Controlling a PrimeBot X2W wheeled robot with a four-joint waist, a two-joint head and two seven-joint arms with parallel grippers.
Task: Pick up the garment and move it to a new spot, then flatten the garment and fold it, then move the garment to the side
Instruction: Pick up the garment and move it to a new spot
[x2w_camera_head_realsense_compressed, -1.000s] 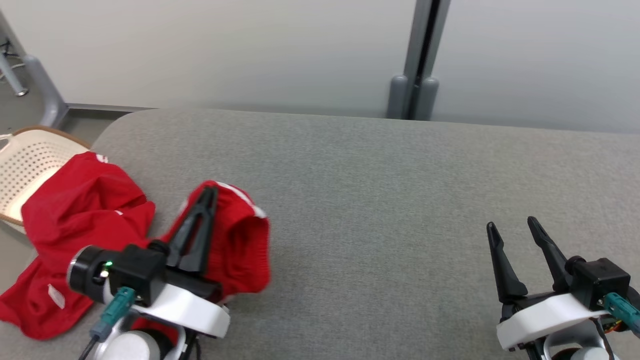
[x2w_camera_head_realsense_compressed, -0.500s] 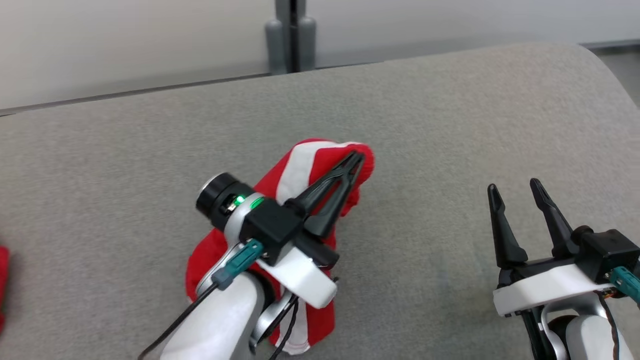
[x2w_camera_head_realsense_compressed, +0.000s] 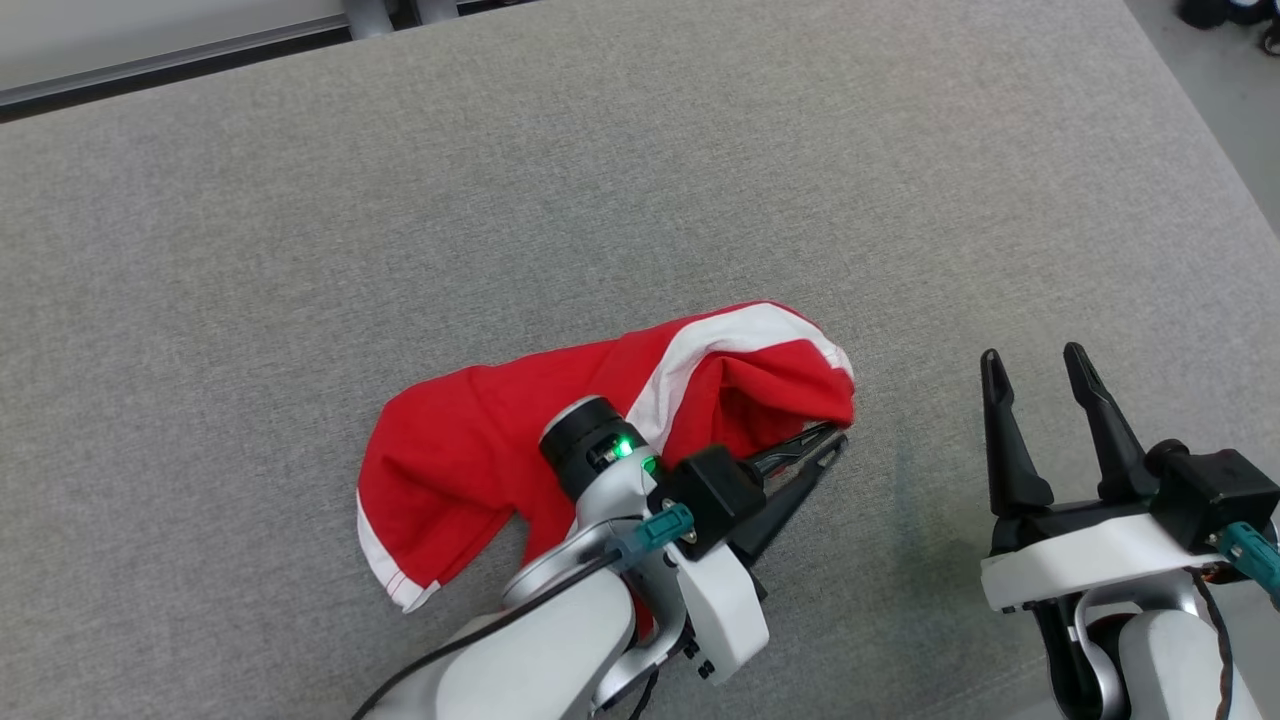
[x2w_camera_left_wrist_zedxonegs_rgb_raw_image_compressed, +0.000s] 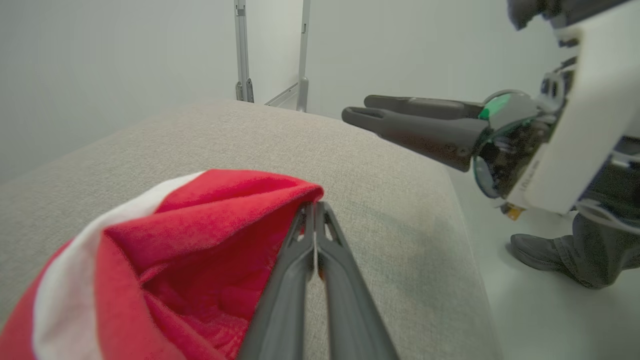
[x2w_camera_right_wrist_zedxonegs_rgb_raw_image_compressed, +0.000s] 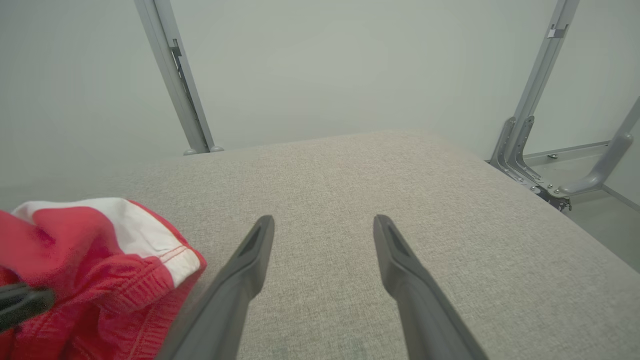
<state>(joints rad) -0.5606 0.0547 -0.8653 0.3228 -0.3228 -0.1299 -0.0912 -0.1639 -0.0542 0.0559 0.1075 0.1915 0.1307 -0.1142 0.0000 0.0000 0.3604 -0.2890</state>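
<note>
The garment (x2w_camera_head_realsense_compressed: 480, 450) is red with a white stripe and lies crumpled on the grey table (x2w_camera_head_realsense_compressed: 300, 200), a little right of the middle. My left gripper (x2w_camera_head_realsense_compressed: 838, 438) lies low at its right end, jaws shut, with the fabric's edge pinched at the tips. The left wrist view shows the red fold (x2w_camera_left_wrist_zedxonegs_rgb_raw_image_compressed: 200, 240) meeting the shut gripper (x2w_camera_left_wrist_zedxonegs_rgb_raw_image_compressed: 314, 204). To the right my right gripper (x2w_camera_head_realsense_compressed: 1031, 352) hovers open and empty over bare table. Its wrist view has the gripper (x2w_camera_right_wrist_zedxonegs_rgb_raw_image_compressed: 322, 219) wide apart and the garment (x2w_camera_right_wrist_zedxonegs_rgb_raw_image_compressed: 100, 250) at lower left.
The table's right edge (x2w_camera_head_realsense_compressed: 1190, 150) runs close beside my right arm, with floor beyond it. A person's foot (x2w_camera_left_wrist_zedxonegs_rgb_raw_image_compressed: 550, 255) stands on that floor. Grey metal posts (x2w_camera_right_wrist_zedxonegs_rgb_raw_image_compressed: 180, 85) rise behind the table against a pale wall.
The camera has turned right and down. My left gripper has carried the garment from the table's left end toward the middle and lowered it onto the surface. The right gripper stays open.
</note>
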